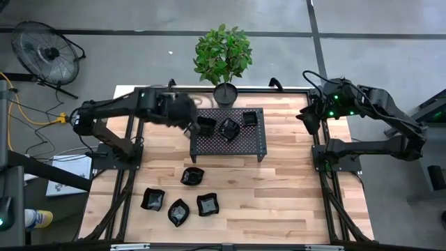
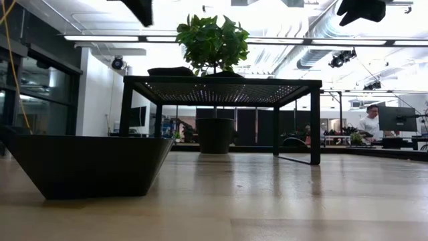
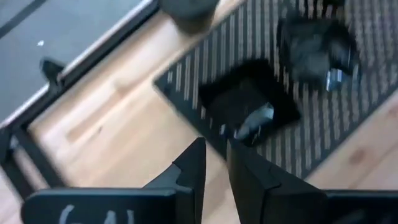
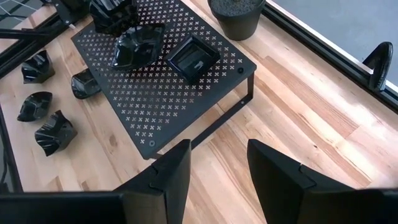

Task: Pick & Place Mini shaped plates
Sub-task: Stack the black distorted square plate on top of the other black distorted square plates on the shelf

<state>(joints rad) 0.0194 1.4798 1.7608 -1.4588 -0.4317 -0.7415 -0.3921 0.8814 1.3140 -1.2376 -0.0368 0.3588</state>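
High view shows three mini shaped plates up on the perforated rack point(image 1: 237, 143), which sits at the far middle of the wooden worktop point(image 1: 279, 195): one on the rack's left end point(image 1: 206, 125), a crumpled-looking one in the middle point(image 1: 230, 129) and a square one point(image 1: 249, 118) toward the right. Four more plates lie on the worktop nearer the front: one just in front of the rack point(image 1: 192, 176), then a loose row of three point(image 1: 152, 200) point(image 1: 178, 212) point(image 1: 207, 204).

Left gripper point(image 3: 215, 152) hovers over the rack's left edge, right by that left plate, with its fingers nearly pressed together and nothing between them. Right gripper point(image 4: 217, 163) waits off at the far right side of the worktop, fingers spread, empty.

Potted plant point(image 1: 224, 59) stands just behind the rack.
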